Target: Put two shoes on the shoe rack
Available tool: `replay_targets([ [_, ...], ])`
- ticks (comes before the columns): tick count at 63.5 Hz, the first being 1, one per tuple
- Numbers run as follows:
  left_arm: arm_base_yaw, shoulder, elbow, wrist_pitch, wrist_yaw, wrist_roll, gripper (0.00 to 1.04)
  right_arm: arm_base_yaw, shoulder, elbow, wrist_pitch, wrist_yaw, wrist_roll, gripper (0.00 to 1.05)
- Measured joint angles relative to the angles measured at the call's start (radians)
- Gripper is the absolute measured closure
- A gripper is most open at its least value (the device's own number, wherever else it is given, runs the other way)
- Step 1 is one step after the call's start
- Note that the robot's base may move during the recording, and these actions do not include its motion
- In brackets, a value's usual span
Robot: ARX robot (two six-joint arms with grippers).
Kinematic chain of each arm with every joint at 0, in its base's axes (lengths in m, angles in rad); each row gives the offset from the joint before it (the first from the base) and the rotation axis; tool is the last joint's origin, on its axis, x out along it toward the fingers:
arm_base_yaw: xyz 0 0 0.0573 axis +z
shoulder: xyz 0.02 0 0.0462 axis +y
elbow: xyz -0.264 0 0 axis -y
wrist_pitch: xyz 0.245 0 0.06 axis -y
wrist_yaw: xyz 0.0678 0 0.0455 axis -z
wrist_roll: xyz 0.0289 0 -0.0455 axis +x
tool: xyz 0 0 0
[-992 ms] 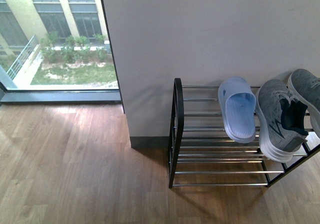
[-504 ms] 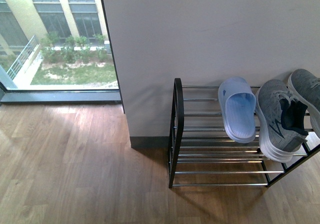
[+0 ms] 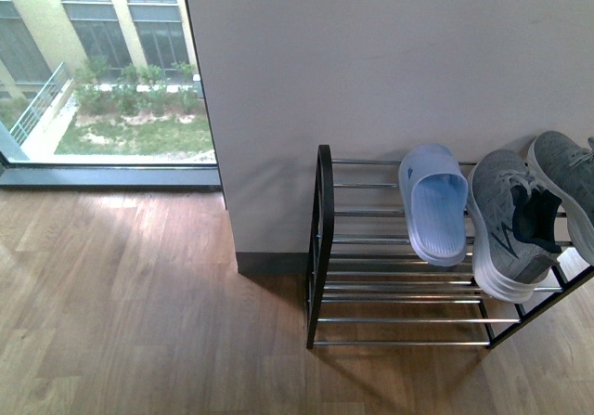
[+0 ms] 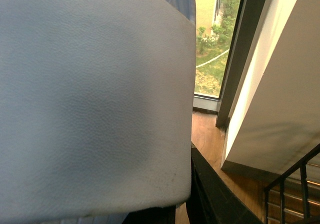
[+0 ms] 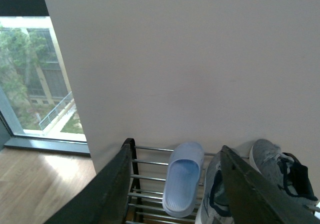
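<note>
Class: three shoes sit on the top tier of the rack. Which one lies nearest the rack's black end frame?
The pale blue slide. It lies nearest the black end frame of the shoe rack; both grey sneakers lie beyond it, further from that frame.

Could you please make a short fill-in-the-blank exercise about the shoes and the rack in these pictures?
1. The pale blue slide lies on the ____ tier of the shoe rack.
2. The number of grey sneakers on the rack is ____.
3. In the front view, the slide lies to the ____ of the sneakers.
4. The right hand holds ____.

Missing words: top; two; left; nothing
</note>
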Motion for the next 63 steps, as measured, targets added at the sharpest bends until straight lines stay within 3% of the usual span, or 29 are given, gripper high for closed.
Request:
replay_targets([
  [9,0.0,0.001,0.0,0.0,0.005,0.0,1.03,0.0,0.0,0.0,0.0,0.0,0.0,0.08],
  [63,-0.004,0.0,0.0,0.0,0.006,0.0,1.03,0.003,0.0,0.0,-0.002,0.006,0.0,0.09],
])
